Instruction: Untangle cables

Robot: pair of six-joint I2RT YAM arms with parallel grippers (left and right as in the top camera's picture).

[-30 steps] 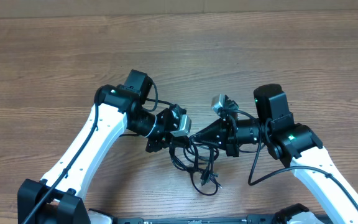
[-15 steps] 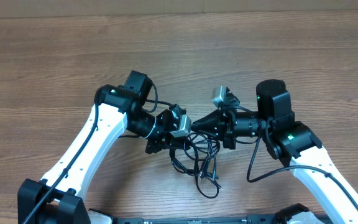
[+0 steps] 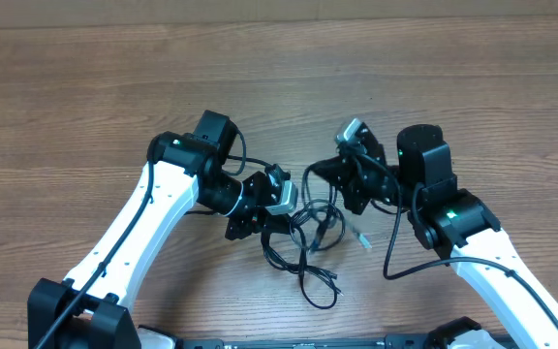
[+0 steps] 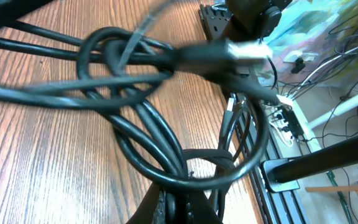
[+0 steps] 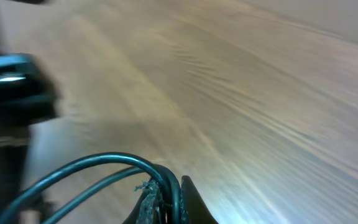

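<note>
Cables (image 3: 306,242): black tangle of loops over the wooden table (image 3: 279,78), between the two arms, with one loose end trailing toward the near edge.
Left gripper (image 4: 180,198): fingers pinched together on several looped strands.
Right gripper (image 5: 168,198): fingers clamped on two strands that curve off left.

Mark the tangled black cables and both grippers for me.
tangled black cables (image 4: 160,149), left wrist view, on the doubled loop.
left gripper (image 4: 180,194), left wrist view, between fingertips pinching cable.
right gripper (image 5: 174,190), right wrist view, between fingertips pinching cable.
</note>
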